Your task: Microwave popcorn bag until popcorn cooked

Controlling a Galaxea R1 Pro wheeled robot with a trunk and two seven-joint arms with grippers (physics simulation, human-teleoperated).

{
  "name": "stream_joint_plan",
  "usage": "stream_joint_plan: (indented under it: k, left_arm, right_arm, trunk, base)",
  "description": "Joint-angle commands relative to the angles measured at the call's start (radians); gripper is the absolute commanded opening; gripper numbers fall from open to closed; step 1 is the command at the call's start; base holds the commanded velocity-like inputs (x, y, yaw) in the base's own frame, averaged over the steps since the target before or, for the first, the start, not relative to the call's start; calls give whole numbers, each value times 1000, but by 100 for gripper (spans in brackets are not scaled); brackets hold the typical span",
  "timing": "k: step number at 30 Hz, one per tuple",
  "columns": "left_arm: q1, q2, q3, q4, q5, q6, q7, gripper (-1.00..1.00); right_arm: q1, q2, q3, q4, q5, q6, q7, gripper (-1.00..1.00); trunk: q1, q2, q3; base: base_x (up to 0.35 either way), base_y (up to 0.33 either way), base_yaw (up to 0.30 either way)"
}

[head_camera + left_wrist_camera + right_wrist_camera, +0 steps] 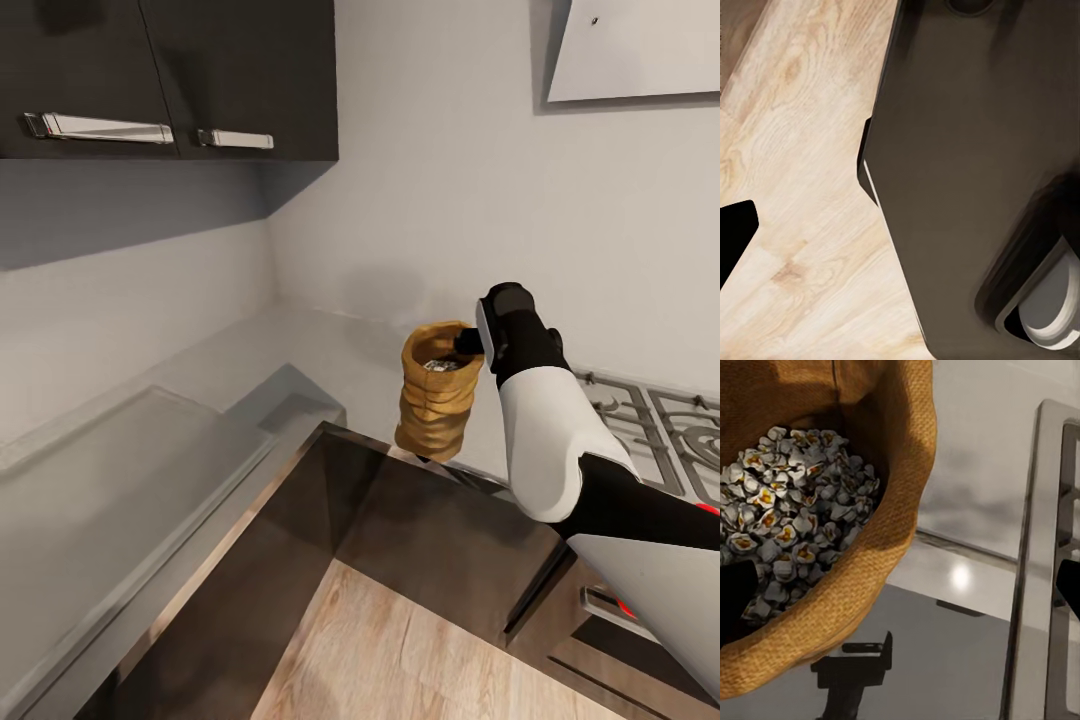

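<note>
Popcorn bag: the small tan-brown burlap popcorn bag (438, 392) with its thick rolled rim is standing upright near the front edge of the long grey glossy countertop (330, 350); its base is resting on the surface, so I judge it not yet lifted.

Right gripper: the black right gripper (470, 345) is wide open around the bag's rim on the side nearest the stove, one finger seemingly inside the mouth; in the right wrist view the rolled rim (896, 521) is crossing between the dark fingers; nothing is holding the rim yet, and the sack is standing by itself.

Popcorn: the whitish, yellow-centred popcorn (791, 502) is sitting heaped inside the open mouth; the upright bag is keeping it there.

Left gripper: the left wrist view is looking down at the pale wooden floor (802, 180) and a dark robot part (967, 172); whether this gripper is released or clenched I cannot tell.

Surroundings: the metal stove grate (660, 425) is lying just beside the arm; dark upper cabinets with silver handles (100, 127) are hanging above the counter's corner.

Stage: the pick-up is not yet done; placing in the microwave and heating are yet to come.
</note>
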Motion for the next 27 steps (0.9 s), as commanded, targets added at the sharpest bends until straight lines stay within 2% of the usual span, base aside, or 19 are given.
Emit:
stream_joint_plan:
  k: [1,9,20,25,27]
  left_arm:
    - [0,0,-1,0,5,-3,3,100]
    - [0,0,-1,0,5,-3,3,100]
    - [0,0,-1,0,5,-3,3,100]
    - [0,0,-1,0,5,-3,3,100]
    - [0,0,-1,0,5,-3,3,100]
  right_arm:
    - [-1,1,-4,0,-10,1,-11,100]
    - [-1,1,-6,0,-11,1,-10,100]
    - [-1,1,-27,0,-11,1,-11,100]
    - [-1,1,-67,-14,-9,1,-21,100]
    - [-1,1,-83,-29,-8,1,-64,100]
  trunk:
    - [0,-1,-1]
    - [0,-1,-1]
    - [0,-1,-1]
    - [0,-1,-1]
    - [0,-1,-1]
  base:
    - [0,0,0]
    - [0,0,2]
    - [0,0,207]
    - [0,0,20]
    - [0,0,2]
